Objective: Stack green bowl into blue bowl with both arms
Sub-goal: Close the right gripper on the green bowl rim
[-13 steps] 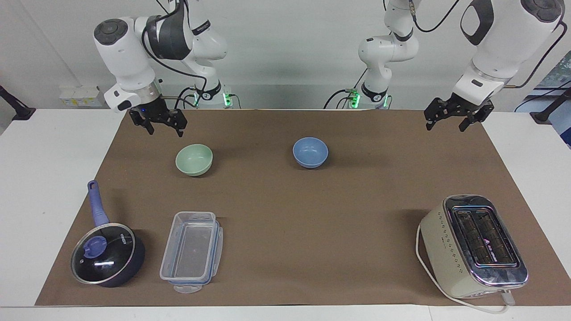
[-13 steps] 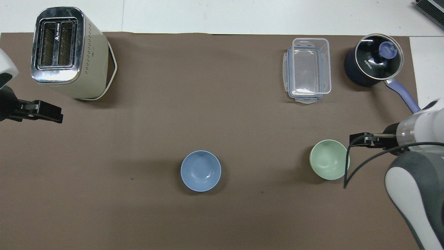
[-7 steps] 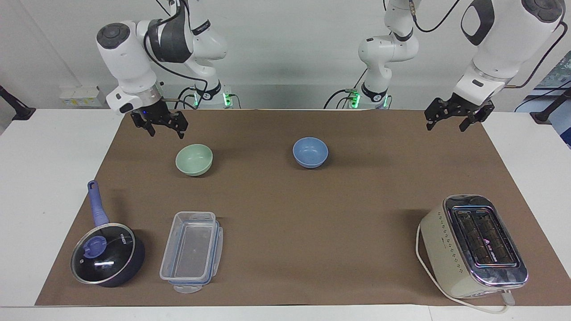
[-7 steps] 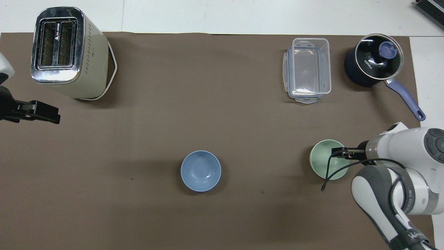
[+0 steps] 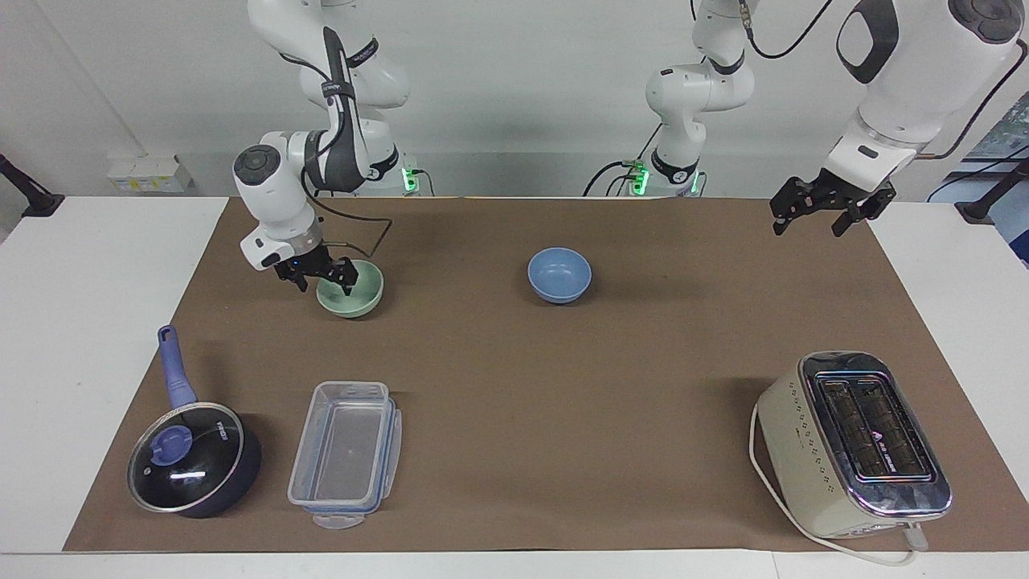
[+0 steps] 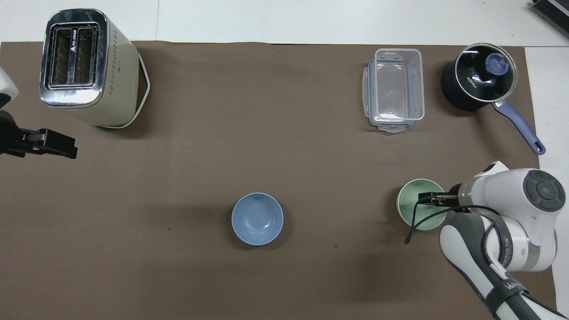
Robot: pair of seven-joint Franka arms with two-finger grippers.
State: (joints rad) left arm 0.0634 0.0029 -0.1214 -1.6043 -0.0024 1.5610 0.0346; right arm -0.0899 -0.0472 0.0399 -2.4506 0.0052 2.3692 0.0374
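Since 1 s ago: right gripper (image 5: 320, 279) has been brought down from above the mat near the robots to the green bowl (image 5: 354, 291), at the rim on the right arm's side; fingers are seen spread wide, one on either side of the rim, not closed on it; whether the rim is touched cannot be told. Left gripper (image 5: 820, 211) has been shifted only slightly, nothing else moved

Item 1 – green bowl: upright on brown mat (image 5: 563, 386), toward right arm's end of table, not lifted. Seen from overhead (image 6: 420, 206) w/ gripper tips over its rim

Item 2 – blue bowl (image 5: 559, 274): upright on mat, empty, near mid-table, well apart from green bowl, about as near to the robots

Item 3 – left gripper: held in the air over mat edge at left arm's end, fingers wide, nothing held; arm is waiting

Item 4 – clear plastic container (image 5: 346, 454): on mat, farther from robots than green bowl

Item 5 – dark pot w/ glass lid and blue handle (image 5: 189, 462): beside container, at right arm's end

Item 6 – cream toaster (image 5: 856, 446): at left arm's end, farther from robots than blue bowl, cord looped beside it
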